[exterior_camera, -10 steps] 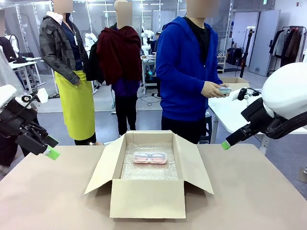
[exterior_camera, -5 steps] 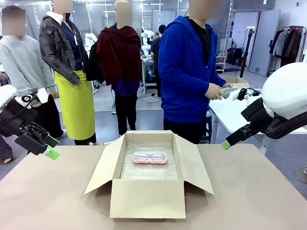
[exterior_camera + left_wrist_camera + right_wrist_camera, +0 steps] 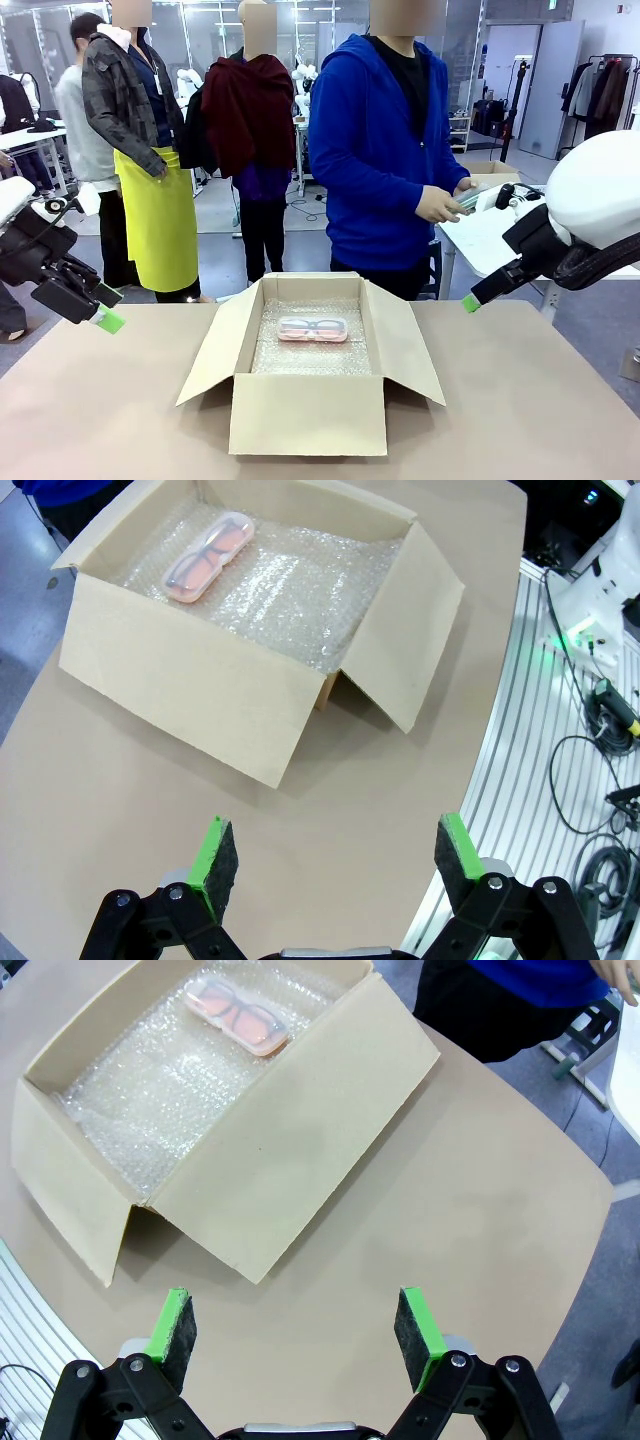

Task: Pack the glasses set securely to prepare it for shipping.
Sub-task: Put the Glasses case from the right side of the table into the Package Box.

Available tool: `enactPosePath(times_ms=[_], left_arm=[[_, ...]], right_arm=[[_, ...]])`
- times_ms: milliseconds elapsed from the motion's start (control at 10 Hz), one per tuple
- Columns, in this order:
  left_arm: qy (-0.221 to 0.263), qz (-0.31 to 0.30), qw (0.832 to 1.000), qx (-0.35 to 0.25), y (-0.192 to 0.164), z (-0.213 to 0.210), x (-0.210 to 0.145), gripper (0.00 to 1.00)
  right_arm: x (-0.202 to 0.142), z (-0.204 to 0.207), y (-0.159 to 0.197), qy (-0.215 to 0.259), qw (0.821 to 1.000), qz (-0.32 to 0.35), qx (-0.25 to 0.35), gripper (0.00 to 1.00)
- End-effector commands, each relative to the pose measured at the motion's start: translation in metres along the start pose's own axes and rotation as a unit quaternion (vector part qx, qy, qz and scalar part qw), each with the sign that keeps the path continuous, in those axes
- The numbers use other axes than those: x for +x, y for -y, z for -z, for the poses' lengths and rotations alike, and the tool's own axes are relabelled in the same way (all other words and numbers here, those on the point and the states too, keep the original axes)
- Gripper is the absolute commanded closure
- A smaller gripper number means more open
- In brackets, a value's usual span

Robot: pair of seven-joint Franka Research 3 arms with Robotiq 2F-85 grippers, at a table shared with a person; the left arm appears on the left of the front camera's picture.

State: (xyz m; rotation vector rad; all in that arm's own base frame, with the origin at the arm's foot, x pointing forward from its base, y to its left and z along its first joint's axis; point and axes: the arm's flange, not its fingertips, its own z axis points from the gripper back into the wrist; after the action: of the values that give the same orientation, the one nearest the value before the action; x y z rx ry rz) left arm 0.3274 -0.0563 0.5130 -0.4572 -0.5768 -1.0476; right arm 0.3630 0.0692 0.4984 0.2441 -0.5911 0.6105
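Green pads (image 3: 214,858) stand wide apart on the left gripper (image 3: 335,865), nothing between them, hanging over bare table (image 3: 130,810) off to the side of the cardboard box (image 3: 190,695); the right gripper (image 3: 295,1335) is the same on its own side, jaws spread and empty, above the table beside the box's opened flap; between the two arms the box sits with its flaps out, its floor lined with bubble wrap (image 3: 280,600); the pink case (image 3: 312,329) lies flat on that wrap, toward the far wall, lid up, spectacles showing through. Beyond the table the person's hand (image 3: 437,205) holds what looks like the mint green case (image 3: 468,197), well apart from the box, so I'd say half the set is in. These cases look light and rigid, smooth plastic with rounded corners, likely slick against the pads; the clear lid seems the weak part; I'd take one across its narrow width, pads on the two long side walls near the middle, squeezing gently and keeping it level.
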Motion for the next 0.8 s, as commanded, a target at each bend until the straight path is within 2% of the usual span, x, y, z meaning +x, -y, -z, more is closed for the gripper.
enactPosePath(times_ms=[0, 700], left_arm=[[0.007, 0.009, 1.000, -0.011, -0.0007, -0.0025, -0.0004, 0.00], [0.007, 0.009, 1.000, -0.011, -0.0007, -0.0025, -0.0004, 0.00]], right_arm=[[0.0004, 0.0000, -0.0003, 0.000, 1.000, 0.000, 0.000, 0.00], [0.0004, 0.0000, -0.0003, 0.000, 1.000, 0.000, 0.000, 0.00]])
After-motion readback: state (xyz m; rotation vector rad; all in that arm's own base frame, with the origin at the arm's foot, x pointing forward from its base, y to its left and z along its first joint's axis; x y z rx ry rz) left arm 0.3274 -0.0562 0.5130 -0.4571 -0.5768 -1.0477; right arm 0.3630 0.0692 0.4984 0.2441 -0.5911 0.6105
